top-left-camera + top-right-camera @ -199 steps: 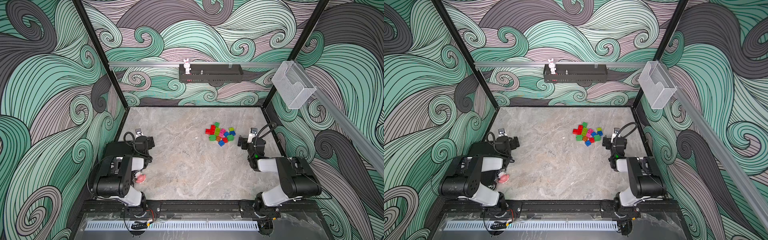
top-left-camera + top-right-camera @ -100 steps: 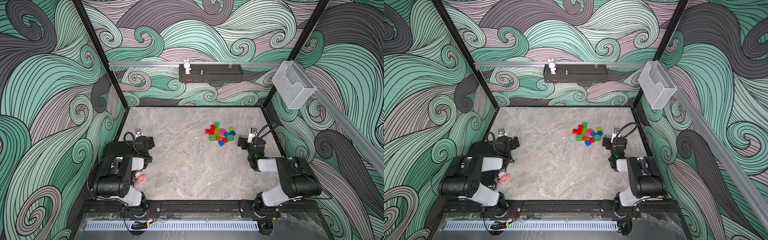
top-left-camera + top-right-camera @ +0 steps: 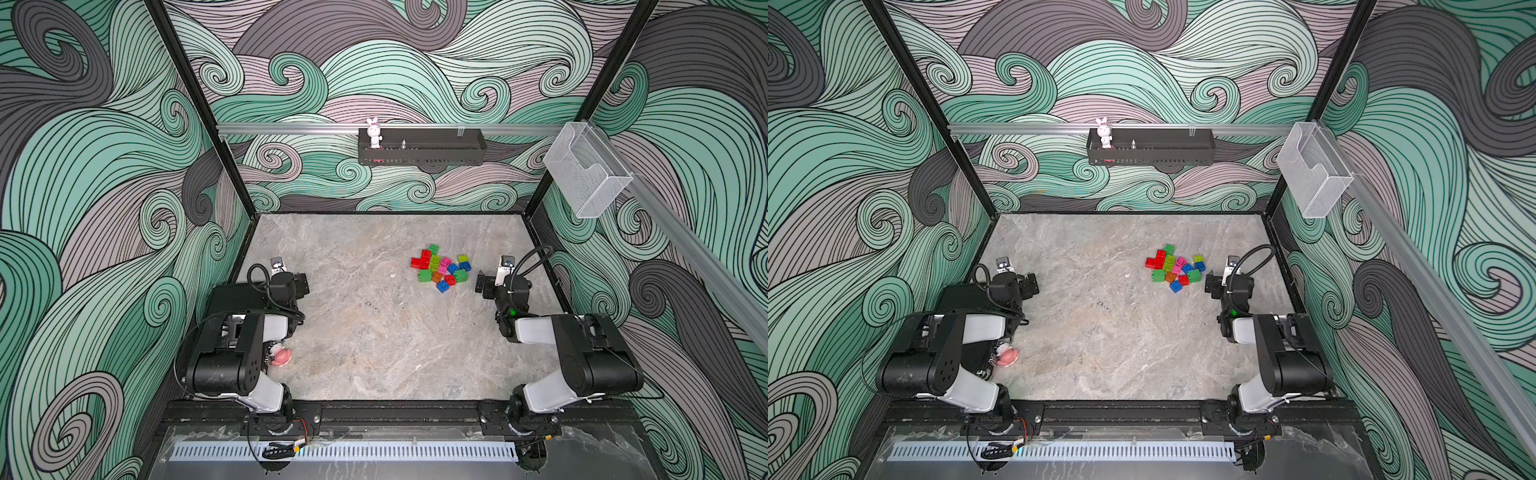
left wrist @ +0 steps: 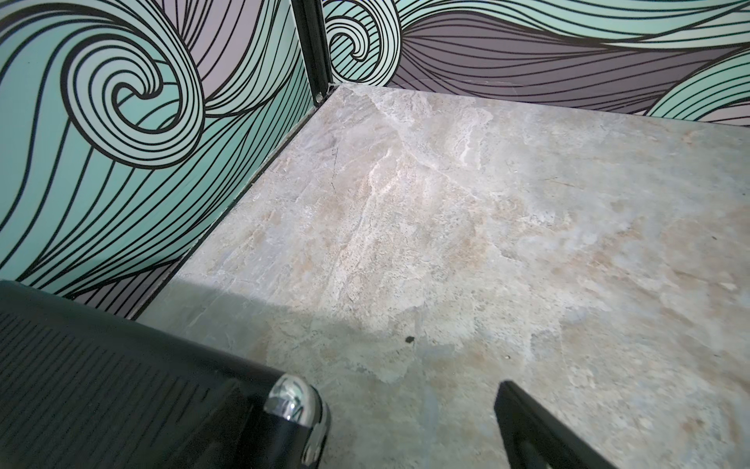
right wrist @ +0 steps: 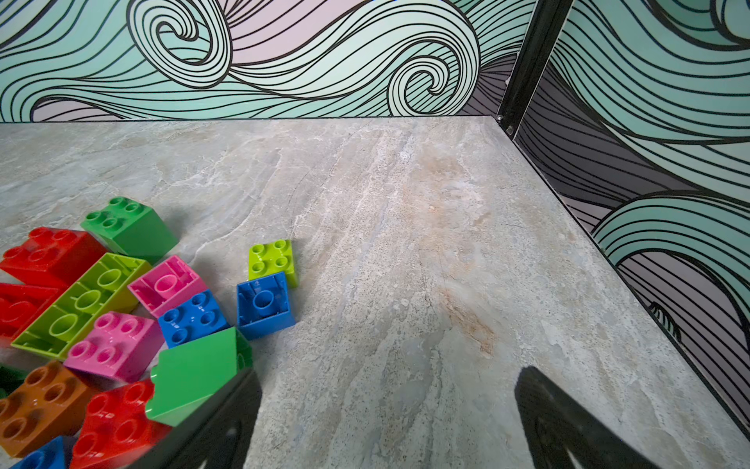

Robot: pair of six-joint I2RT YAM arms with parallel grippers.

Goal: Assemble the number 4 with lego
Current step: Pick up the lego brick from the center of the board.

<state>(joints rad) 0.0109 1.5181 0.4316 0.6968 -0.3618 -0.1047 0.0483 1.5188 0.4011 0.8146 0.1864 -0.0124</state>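
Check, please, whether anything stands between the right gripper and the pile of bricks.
Nothing visible does. The right gripper is open beside the pile of bricks, with only bare table between them. In the right wrist view, the nearest green brick lies right beside one finger.

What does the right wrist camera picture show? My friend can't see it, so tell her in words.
A jumble of red, green, lime, pink, blue and orange lego bricks lies loose on a grey marble-look table. The right gripper is open and empty beside the pile, with a swirly teal wall behind.
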